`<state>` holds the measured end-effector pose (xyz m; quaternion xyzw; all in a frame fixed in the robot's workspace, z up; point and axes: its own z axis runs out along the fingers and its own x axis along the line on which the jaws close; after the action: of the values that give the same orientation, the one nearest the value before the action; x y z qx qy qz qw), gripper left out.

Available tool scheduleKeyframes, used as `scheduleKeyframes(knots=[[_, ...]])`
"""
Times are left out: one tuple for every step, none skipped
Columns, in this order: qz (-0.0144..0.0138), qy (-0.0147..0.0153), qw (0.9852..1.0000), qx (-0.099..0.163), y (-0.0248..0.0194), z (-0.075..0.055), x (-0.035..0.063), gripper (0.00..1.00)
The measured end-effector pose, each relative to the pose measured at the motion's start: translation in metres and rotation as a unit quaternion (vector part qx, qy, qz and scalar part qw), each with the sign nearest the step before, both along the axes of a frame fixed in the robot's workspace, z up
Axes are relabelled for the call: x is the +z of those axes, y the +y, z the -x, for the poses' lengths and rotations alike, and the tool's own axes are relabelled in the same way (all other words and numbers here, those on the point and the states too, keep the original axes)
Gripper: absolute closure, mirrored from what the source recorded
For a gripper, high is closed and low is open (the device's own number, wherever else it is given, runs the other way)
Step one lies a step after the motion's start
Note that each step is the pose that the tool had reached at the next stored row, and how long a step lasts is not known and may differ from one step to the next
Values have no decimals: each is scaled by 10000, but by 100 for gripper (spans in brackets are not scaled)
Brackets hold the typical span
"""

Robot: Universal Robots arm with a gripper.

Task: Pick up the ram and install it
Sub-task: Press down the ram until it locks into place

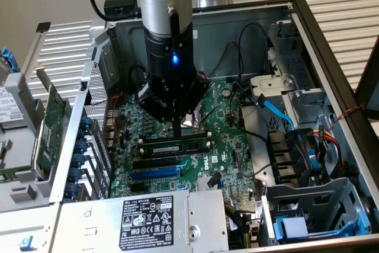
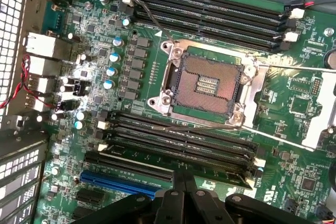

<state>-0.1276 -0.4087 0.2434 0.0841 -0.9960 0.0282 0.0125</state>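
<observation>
An open computer case (image 1: 331,45) holds a green motherboard (image 1: 228,146) with an empty processor socket (image 2: 206,84) and a blue expansion slot (image 2: 123,182). A power supply with a black label (image 1: 148,217) sits near the front, while blue cables (image 1: 278,112) run toward the exterior view's right.
</observation>
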Motion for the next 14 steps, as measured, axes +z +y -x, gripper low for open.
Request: scheduleKeyframes(knots=[[0,-6,10000,-54,0,0,0,89],[0,-13,9999,-107,0,-1,0,89],[0,-19,9999,-162,0,-1,0,89],[0,-26,9998,-216,0,0,0,89],[0,-34,9996,-278,0,0,-1,89],[0,-39,9995,-327,0,0,0,89],[0,-46,9993,-382,0,0,-1,89],[0,-52,9990,-435,0,0,-1,89],[0,-58,9988,-488,0,0,0,89],[0,-63,9985,-541,0,0,0,89],[0,-68,9982,-591,0,0,0,89],[0,-70,9979,-645,0,0,0,89],[1,-70,9977,-676,0,0,0,89],[1,-70,9977,-676,0,0,0,89]])
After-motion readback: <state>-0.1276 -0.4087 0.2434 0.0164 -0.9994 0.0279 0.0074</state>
